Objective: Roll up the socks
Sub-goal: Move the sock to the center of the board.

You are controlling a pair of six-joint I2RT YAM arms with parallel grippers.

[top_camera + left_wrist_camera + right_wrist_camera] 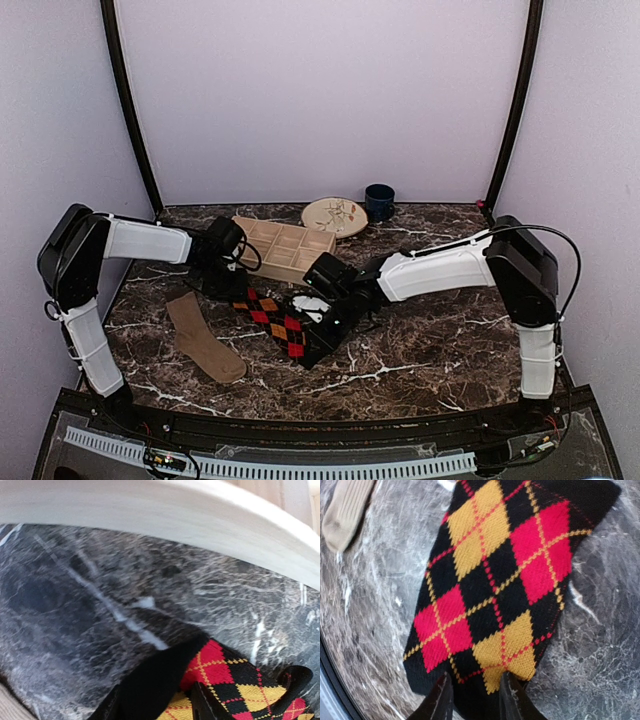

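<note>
The black sock with red and orange diamonds (275,320) lies flat on the marble table, mid-front. My left gripper (238,288) is at its far-left end. In the left wrist view its fingers (155,686) stand partly open on either side of the argyle sock's (235,680) black end, which fills the gap. My right gripper (322,325) is over the near-right end. Its fingers (474,676) straddle the black edge of the argyle sock (495,580) with a gap between them. The tan sock (205,340) lies to the left, untouched, its tip showing as the tan sock (347,510).
A wooden compartment tray (285,248) stands just behind the left gripper, and its pale edge (200,510) fills the top of the left wrist view. A patterned plate (335,216) and a blue mug (379,202) sit at the back. Side walls enclose the table.
</note>
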